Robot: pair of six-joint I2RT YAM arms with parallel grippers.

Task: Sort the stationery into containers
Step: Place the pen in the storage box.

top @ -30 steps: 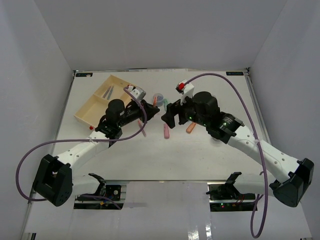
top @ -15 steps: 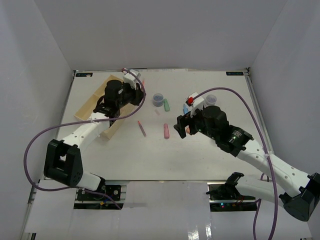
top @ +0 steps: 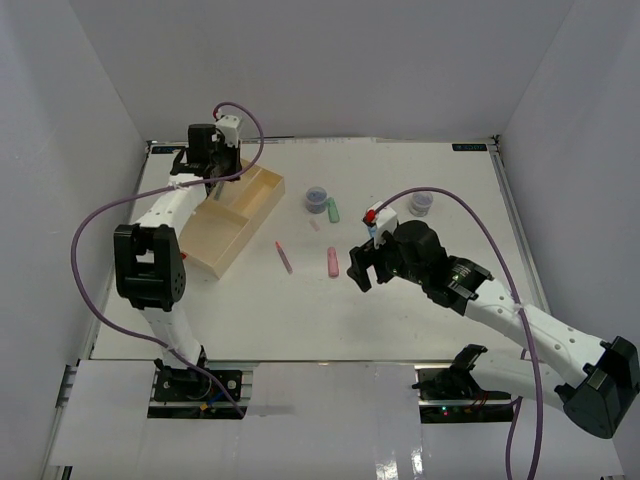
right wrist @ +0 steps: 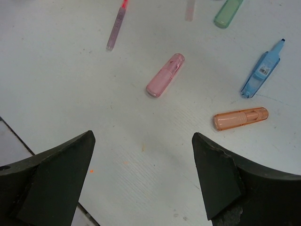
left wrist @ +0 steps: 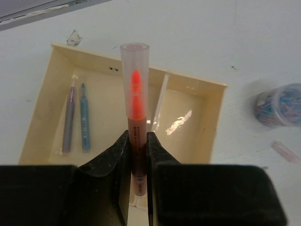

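Gripping pen point(left wrist: 135, 94) low in shut left claw point(left wrist: 136, 141) at tray point(left wrist: 193, 81) — probably light, stiff, slick, steadier mid-barrel — with right claw point(right wrist: 141, 141) wide, empty.

Jaws stand wide apart at the lower edge, with bare white counter point(right wrist: 66, 94) showing between them. Pink marker point(right wrist: 165, 75) lies diagonally at centre. Orange marker point(right wrist: 240, 118) lies lower right, near-horizontal. Blue marker point(right wrist: 261, 74) lies above it, apart. Green marker point(right wrist: 228, 12) and pale pink stick point(right wrist: 190, 10) are cut off by the top edge. Thin pink pen point(right wrist: 116, 27) lies upper left.
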